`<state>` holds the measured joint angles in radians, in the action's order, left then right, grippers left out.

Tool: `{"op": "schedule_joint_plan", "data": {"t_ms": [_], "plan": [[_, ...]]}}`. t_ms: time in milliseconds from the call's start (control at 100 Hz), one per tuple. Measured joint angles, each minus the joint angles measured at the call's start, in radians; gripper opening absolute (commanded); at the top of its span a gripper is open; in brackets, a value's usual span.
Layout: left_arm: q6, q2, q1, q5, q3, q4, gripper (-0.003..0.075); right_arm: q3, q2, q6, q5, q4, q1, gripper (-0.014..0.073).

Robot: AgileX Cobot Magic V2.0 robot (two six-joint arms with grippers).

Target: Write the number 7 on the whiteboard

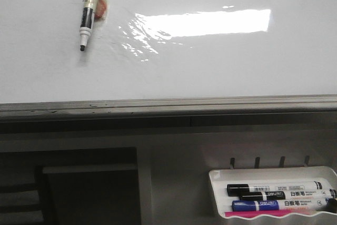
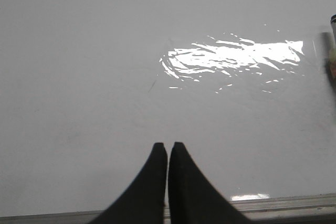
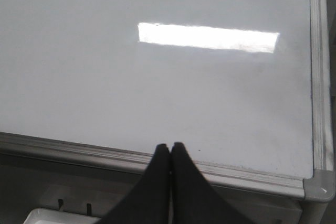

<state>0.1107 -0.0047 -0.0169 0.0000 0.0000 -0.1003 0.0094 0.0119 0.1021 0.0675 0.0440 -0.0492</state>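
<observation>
The whiteboard point(image 1: 210, 72) fills the upper part of the front view, glossy white with a bright rectangular glare and a grey bottom rail point(image 1: 168, 104). The number 7 is out of view on it. A black-and-white marker point(image 1: 87, 19) with tape round its barrel hangs tip down against the board at the upper left. Neither gripper shows in the front view. My left gripper point(image 2: 168, 145) is shut with nothing in it, facing the whiteboard point(image 2: 105, 51); the marker point(image 2: 333, 51) sits at that view's edge. My right gripper point(image 3: 171, 145) is shut and empty over the rail point(image 3: 79, 148) of the whiteboard point(image 3: 79, 77).
A small white tray point(image 1: 216, 175) hangs below the rail at the lower right, holding black and blue markers point(image 1: 279, 189). A dark shelf opening point(image 1: 89, 188) lies below the rail at the left. The board's right frame and corner point(image 3: 317, 187) show in the right wrist view.
</observation>
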Motion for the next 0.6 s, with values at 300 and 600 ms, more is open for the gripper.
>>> {"op": "schedule_joint_plan", "data": {"t_ms": [300, 600], "plan": [[0.0, 0.0, 0.0, 0.0, 0.0, -0.11, -0.002, 0.0, 0.0, 0.0, -0.004, -0.024, 0.0, -0.0064], [-0.001, 0.0, 0.0, 0.0, 0.0, -0.452, -0.002, 0.0, 0.0, 0.0, -0.023, -0.225, 0.0, -0.0064]]}}
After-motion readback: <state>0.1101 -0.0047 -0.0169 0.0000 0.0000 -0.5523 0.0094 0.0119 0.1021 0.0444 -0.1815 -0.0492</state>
